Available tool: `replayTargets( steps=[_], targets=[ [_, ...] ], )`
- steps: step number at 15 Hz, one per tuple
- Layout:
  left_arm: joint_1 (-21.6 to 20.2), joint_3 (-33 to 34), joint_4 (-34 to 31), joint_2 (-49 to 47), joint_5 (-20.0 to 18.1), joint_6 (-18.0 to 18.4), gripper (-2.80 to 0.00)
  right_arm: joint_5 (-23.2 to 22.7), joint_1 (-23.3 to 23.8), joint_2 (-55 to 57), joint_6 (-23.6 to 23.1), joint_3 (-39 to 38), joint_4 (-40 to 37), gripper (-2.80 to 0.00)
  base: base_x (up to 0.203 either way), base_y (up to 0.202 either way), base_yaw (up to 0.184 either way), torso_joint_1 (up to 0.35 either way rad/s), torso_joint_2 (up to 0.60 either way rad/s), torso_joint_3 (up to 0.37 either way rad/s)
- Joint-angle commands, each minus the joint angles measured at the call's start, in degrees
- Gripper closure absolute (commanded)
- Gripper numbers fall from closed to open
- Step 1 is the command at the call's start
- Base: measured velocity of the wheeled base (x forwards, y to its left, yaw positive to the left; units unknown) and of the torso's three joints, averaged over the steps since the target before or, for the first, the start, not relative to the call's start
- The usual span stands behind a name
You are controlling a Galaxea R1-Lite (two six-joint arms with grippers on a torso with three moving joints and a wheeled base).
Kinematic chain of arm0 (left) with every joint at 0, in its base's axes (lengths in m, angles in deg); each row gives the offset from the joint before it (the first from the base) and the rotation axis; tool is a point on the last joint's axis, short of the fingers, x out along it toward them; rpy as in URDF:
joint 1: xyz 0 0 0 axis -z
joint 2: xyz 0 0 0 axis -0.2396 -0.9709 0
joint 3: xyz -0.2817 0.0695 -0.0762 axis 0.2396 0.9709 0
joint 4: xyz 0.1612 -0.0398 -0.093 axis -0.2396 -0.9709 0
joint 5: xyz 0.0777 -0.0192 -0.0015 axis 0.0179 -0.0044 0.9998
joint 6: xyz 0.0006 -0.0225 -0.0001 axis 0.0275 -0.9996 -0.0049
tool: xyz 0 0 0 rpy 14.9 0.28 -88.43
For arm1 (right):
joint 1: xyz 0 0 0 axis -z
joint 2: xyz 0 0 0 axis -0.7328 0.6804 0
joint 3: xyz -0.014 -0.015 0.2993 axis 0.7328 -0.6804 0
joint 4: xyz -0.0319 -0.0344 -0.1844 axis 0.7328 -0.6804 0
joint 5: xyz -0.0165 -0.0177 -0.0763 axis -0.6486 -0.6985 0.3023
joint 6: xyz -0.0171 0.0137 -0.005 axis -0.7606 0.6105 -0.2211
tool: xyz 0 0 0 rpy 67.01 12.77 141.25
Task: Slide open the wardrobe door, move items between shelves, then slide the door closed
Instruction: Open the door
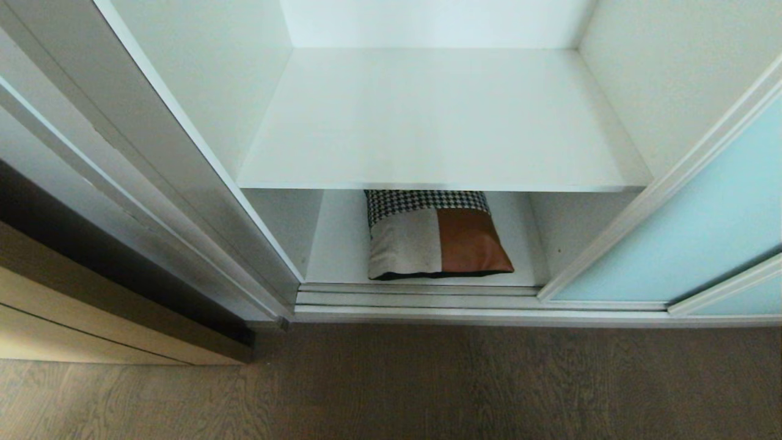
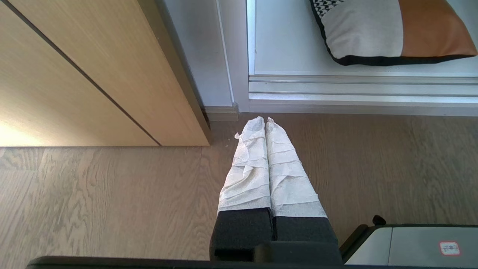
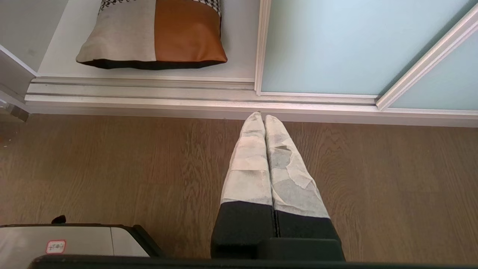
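Observation:
The sliding wardrobe door (image 1: 702, 232), pale aqua with a thin white frame, stands slid to the right, leaving the white compartment open. An upper shelf (image 1: 440, 122) is bare. On the lower shelf (image 1: 342, 244) lies the item (image 1: 437, 241), a soft patchwork piece of houndstooth, pale grey and tan-brown with a black underside. It also shows as the item (image 2: 384, 33) and the item (image 3: 157, 35) in the wrist views. Neither arm shows in the head view. My left gripper (image 2: 265, 120) and right gripper (image 3: 260, 116) hang shut and empty over the wooden floor, short of the door track.
A light wooden door (image 2: 74, 74) stands left of the wardrobe, beside its white side frame (image 1: 183, 183). The silver floor track (image 1: 427, 299) runs along the wardrobe front. A second aqua panel (image 3: 440, 86) sits in front of the first. The robot's base corner (image 2: 410, 243) is between the arms.

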Motion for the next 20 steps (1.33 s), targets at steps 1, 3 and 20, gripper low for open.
replayTargets(
  steps=[1, 3, 20],
  targets=[
    [0.0, 0.1, 0.0, -0.1, 0.0, 0.0, 0.00, 0.0, 0.0, 0.0, 0.0, -0.1, 0.1, 0.00, 0.000, 0.000, 0.000, 0.000, 0.00, 0.000],
    [0.0, 0.1, 0.0, -0.1, 0.0, 0.0, 0.00, 0.0, 0.0, 0.0, 0.0, 0.0, 0.0, 0.00, 0.000, 0.000, 0.000, 0.000, 0.00, 0.000],
    [0.0, 0.1, 0.0, -0.1, 0.0, 0.1, 0.00, 0.0, 0.0, 0.0, 0.1, -0.1, 0.0, 0.00, 0.000, 0.000, 0.000, 0.000, 0.00, 0.000]
  ],
)
